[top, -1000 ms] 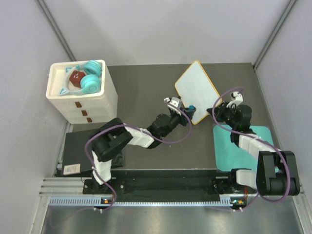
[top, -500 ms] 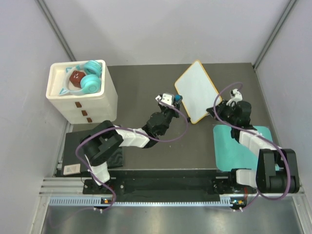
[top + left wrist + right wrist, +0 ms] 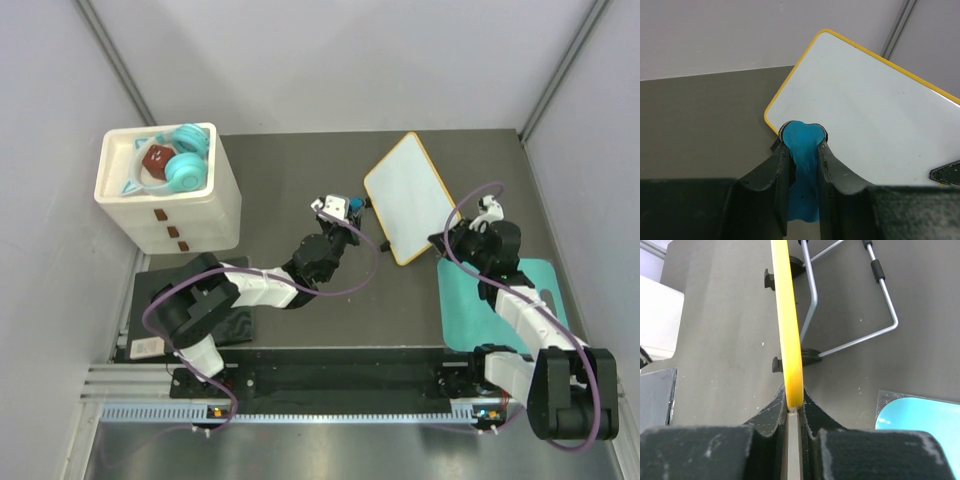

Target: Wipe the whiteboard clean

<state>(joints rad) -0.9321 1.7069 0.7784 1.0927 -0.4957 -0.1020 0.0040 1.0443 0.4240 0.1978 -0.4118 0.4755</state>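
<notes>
We count one whiteboard (image 3: 410, 195), propped up toward the counter's far right corner, one blue eraser pad (image 3: 802, 165) and one teal mat (image 3: 458, 305) by the right edge. The right gripper (image 3: 792, 399) has its jaws pinched on the board's yellow frame, and the left gripper (image 3: 802, 142) has its jaws squeezed tight on the pad. Since a second ago the left one's backed off the board's near-left edge toward the counter's middle.

A dark grey-brown tabletop (image 3: 290, 180) is enclosed by plain pale grey walls (image 3: 340, 60). A white drawer unit (image 3: 170, 215) with small brown handles stands at its far left. Behind the unit, a grey metal strip (image 3: 112, 55) runs up the wall corner. Nearer than the unit, an aluminium rail (image 3: 330, 385) edges the table. The light is soft and even.
</notes>
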